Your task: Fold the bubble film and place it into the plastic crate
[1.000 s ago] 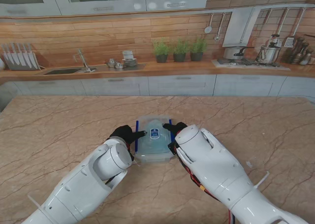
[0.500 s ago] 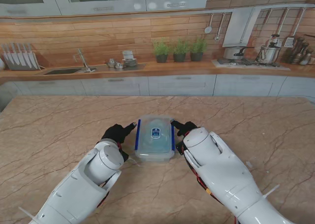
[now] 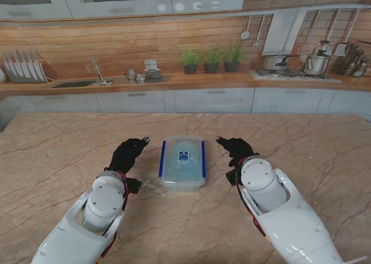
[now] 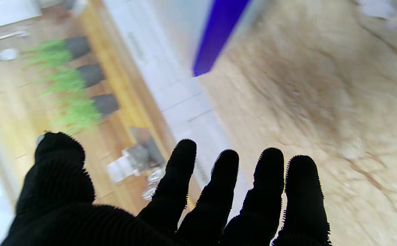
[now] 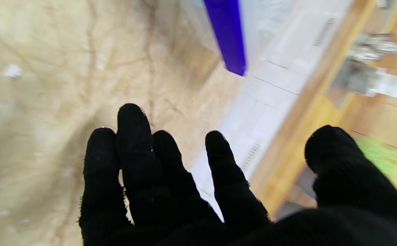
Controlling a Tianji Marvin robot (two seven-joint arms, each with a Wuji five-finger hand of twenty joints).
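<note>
The robot's black-gloved left hand (image 3: 128,152) hovers over the marble-patterned beige table (image 3: 58,154) with its fingers (image 4: 225,184) spread apart and nothing in its grasp. It sits to the left of a clear rectangular plastic crate with a lid and blue side clips (image 3: 182,162), near it but not touching. The black-gloved right hand (image 3: 236,148) mirrors it on the right side of the crate, also apart from it, fingers (image 5: 133,153) extended and holding nothing. Both white arms reach in from the near corners of the table. The crate rests in the middle of the table, between the two hands, with its long sides running away from the robot and a small dark blue label (image 3: 182,156) on top of the lid. Through the cloudy plastic a pale, bluish-white bubble film (image 3: 181,170) appears to lie inside, though its folds cannot be made out. Each wrist view shows one blurred blue clip (image 4: 219,37) of the crate beyond the fingertips. At the far side stands a wooden kitchen counter (image 3: 174,81) with three small potted green plants (image 3: 211,60).
</note>
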